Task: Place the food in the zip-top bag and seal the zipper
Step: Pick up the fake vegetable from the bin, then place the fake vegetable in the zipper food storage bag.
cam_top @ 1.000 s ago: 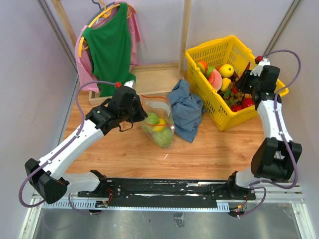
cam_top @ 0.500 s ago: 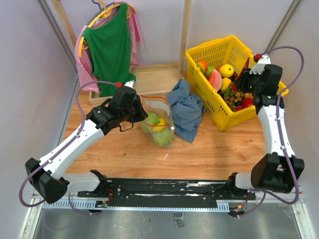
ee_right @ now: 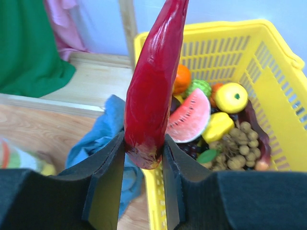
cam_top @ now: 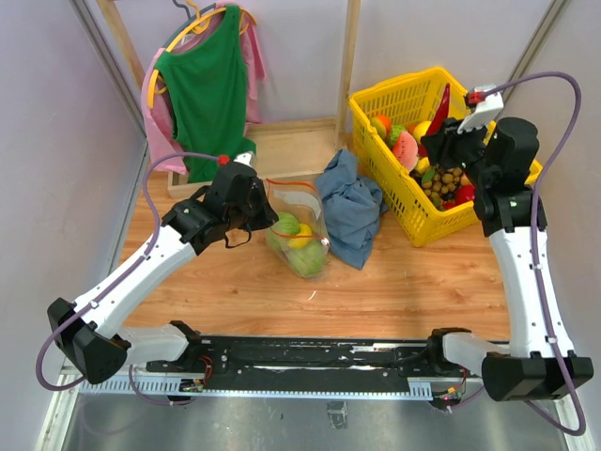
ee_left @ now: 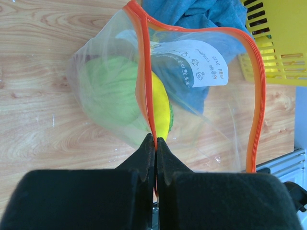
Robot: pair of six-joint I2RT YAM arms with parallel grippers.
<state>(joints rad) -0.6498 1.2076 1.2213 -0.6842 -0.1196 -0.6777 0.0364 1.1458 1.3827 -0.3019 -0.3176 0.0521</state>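
Right pincer [ee_right: 143,148] has risen from the yellow basket [ee_right: 268,62], gripping the red chili [ee_right: 156,72]. Left pincer [ee_left: 155,143] stays closed on the zipper [ee_left: 142,72], holding the zip-top bag [ee_left: 105,86] open on the bench [ee_left: 38,139]; transfer judged next.

The chili [ee_right: 152,81] runs off the top edge of the right wrist view, so its tip is unseen. The basket [ee_right: 276,62] is cut off at the right. In the left wrist view the zipper [ee_left: 143,81] disappears into the left gripper [ee_left: 155,141], and the label [ee_left: 199,67] print is too small to read.
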